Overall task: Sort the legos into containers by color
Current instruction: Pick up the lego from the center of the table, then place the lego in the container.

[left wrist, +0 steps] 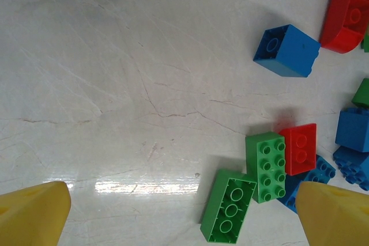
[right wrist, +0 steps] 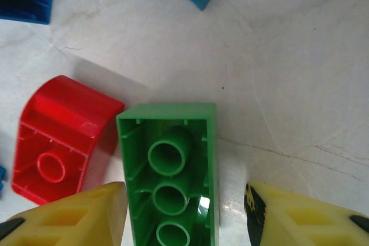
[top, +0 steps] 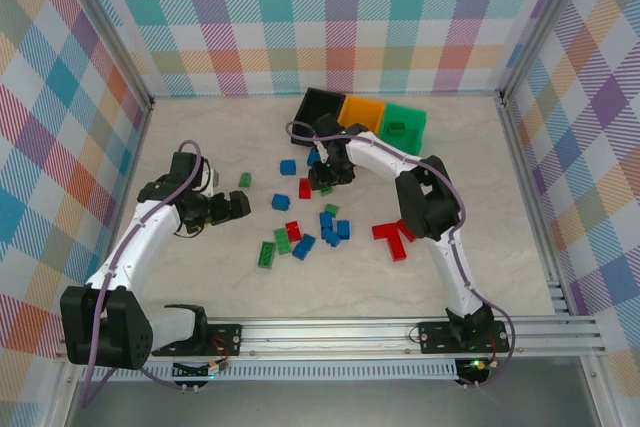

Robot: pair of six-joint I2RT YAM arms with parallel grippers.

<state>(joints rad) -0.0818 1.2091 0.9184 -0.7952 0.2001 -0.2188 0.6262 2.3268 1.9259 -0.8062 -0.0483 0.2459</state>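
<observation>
An upside-down green oblong lego (right wrist: 170, 171) lies on the table between the fingers of my right gripper (right wrist: 184, 205). The jaws are open: the left finger is at the brick's side and a strip of table shows before the right finger. A red curved lego (right wrist: 57, 136) lies just left of it. Seen from above, this gripper (top: 325, 175) is just in front of the joined containers: black (top: 322, 107), orange (top: 360, 112) and green (top: 410, 125). My left gripper (left wrist: 183, 211) stands wide open over bare table, with two green legos (left wrist: 229, 213) (left wrist: 266, 166) near its right finger.
Blue, red and green legos lie scattered mid-table, among them blue ones (top: 303, 246) and red ones (top: 400, 247) to the right. A green lego (top: 397, 128) lies in the green bin. Plaid walls close off three sides. A rail (top: 330, 332) runs along the near edge.
</observation>
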